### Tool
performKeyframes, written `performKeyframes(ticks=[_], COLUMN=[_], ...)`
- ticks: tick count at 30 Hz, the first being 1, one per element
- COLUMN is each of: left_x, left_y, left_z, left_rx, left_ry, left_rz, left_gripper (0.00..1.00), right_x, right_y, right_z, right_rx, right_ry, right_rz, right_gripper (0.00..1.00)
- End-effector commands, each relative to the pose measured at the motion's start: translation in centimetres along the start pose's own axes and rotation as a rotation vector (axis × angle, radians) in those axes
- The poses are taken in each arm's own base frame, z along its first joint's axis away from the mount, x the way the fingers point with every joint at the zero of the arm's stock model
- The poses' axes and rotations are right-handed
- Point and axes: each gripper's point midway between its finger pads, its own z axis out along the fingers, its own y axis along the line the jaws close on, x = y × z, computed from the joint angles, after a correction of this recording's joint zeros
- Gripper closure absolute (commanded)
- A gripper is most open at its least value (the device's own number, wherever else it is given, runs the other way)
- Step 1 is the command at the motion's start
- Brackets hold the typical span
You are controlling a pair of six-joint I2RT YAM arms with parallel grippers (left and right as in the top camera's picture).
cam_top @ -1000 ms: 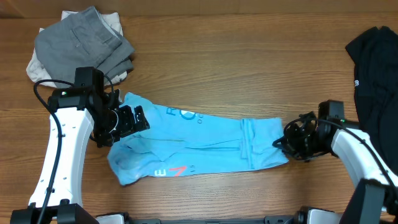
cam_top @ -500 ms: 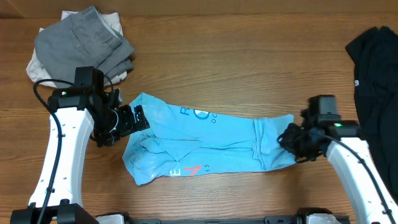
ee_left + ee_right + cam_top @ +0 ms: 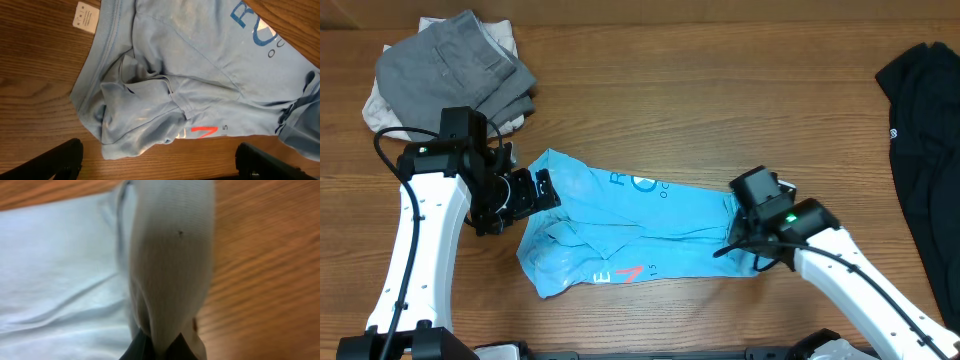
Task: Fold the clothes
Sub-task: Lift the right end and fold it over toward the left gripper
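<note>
Now the blue shirt (image 3: 620,225) lies crumpled in the middle of the table (image 3: 720,100), logos facing up. The right gripper (image 3: 159,347) is pinched tight on the shirt's right end, and a strip of cloth runs out from between its fingers. The left gripper (image 3: 532,192) hangs by the shirt's left edge, fingers wide apart, holding nothing. Grey clothes (image 3: 455,65) sit in the far left corner. A black one (image 3: 925,130) lies at the right edge.
</note>
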Motion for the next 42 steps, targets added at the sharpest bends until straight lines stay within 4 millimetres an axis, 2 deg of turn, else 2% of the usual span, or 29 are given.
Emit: performKeyframes(ticks=[1,5,12,18,24,25,26,28,30,35,42], left_x=[0.2,0.2,0.2,0.2,0.1,0.1,0.1,0.2,0.3,0.3,0.3], left_y=[-0.1,-0.1,-0.1,-0.1,-0.1,-0.1,-0.1,-0.1,0.0,0.0,0.0], left_z=[0.0,0.0,0.0,0.0,0.0,0.0,0.0,0.0,0.0,0.0,0.0], left_rx=[-0.002,-0.002,-0.002,-0.002,-0.002,-0.002,-0.002,-0.003,-0.004,-0.007,-0.006], left_ry=[-0.001,-0.001,-0.001,-0.001,-0.004,-0.004,-0.004,0.000,0.003,0.004,0.002], left_rz=[0.027,0.027,0.027,0.027,0.028,0.028,0.028,0.027,0.026,0.029,0.029], left_gripper=[0.00,0.00,0.00,0.01,0.00,0.00,0.00,0.00,0.00,0.00,0.00], right_x=[-0.7,0.2,2.1,2.7,3.8,4.0,4.0,3.9,3.6,1.7,-2.0], right_y=[1.8,3.7,5.5,7.1,9.6,10.0,10.1,9.7,8.4,6.0,2.4], right_z=[-0.3,1.1,4.4,4.2,3.8,3.7,3.7,3.7,3.7,3.2,0.3], right_rx=[-0.010,-0.013,0.010,-0.035,-0.116,-0.126,-0.125,-0.107,-0.048,0.050,0.243], right_ry=[-0.061,-0.049,0.026,0.025,0.027,0.023,0.015,0.004,-0.006,-0.028,-0.130], right_rz=[0.028,-0.016,-0.049,-0.060,-0.106,-0.115,-0.123,-0.125,-0.070,-0.024,-0.047], right_gripper=[0.96,0.96,0.96,0.96,0.96,0.94,0.87,0.85,0.96,0.96,0.96])
